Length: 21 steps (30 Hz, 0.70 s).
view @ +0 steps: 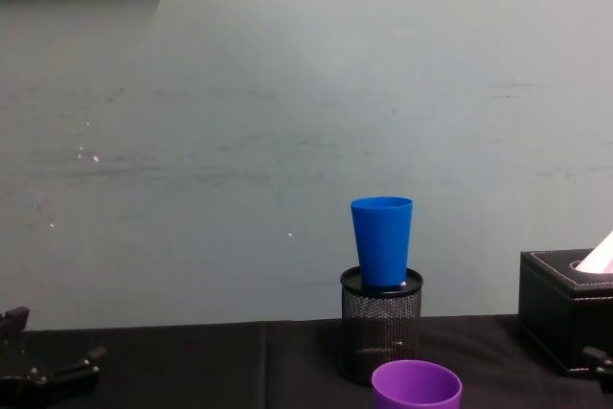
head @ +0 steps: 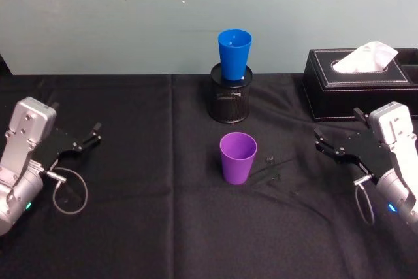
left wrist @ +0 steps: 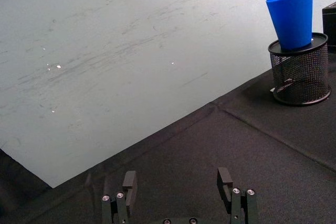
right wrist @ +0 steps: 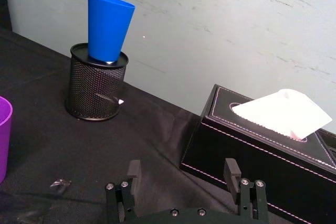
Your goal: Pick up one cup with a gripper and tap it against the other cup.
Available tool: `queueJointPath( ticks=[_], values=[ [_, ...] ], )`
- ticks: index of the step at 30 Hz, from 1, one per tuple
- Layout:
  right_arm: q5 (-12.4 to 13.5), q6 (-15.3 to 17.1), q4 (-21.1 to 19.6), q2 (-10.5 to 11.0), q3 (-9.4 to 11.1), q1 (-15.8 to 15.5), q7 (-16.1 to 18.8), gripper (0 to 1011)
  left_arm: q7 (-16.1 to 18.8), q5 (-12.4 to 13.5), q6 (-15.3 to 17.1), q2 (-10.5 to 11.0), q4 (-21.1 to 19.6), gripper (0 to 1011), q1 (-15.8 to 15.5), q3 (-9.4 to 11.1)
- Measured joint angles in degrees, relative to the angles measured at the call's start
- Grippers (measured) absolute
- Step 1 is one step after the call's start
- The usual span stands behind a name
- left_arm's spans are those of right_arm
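The purple cup (head: 238,157) stands upright on the black cloth at the table's middle, its rim also low in the chest view (view: 417,385) and at the edge of the right wrist view (right wrist: 4,135). The blue cup (head: 234,54) sits upright on the flat top of an upside-down black mesh pen holder (head: 230,96) behind it, seen too in the wrist views (left wrist: 293,16) (right wrist: 108,27) and chest view (view: 382,240). My left gripper (head: 96,134) rests open at the far left, and its open fingers frame bare cloth (left wrist: 178,183). My right gripper (head: 336,136) rests open at the far right, well clear of both cups (right wrist: 183,174).
A black tissue box (head: 359,83) with a white tissue sticking out stands at the back right, just behind the right gripper. A small clear scrap (head: 273,169) lies on the cloth right of the purple cup. A pale wall closes the table's far edge.
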Motion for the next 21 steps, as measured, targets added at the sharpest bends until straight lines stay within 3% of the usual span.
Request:
queueJointPath(
  ticks=[21],
  values=[
    [0.0, 0.0, 0.0, 0.0, 0.1, 0.0, 0.0, 1002, 0.0, 0.0, 0.0, 0.0, 0.0, 1000, 0.0, 0.0]
  ],
)
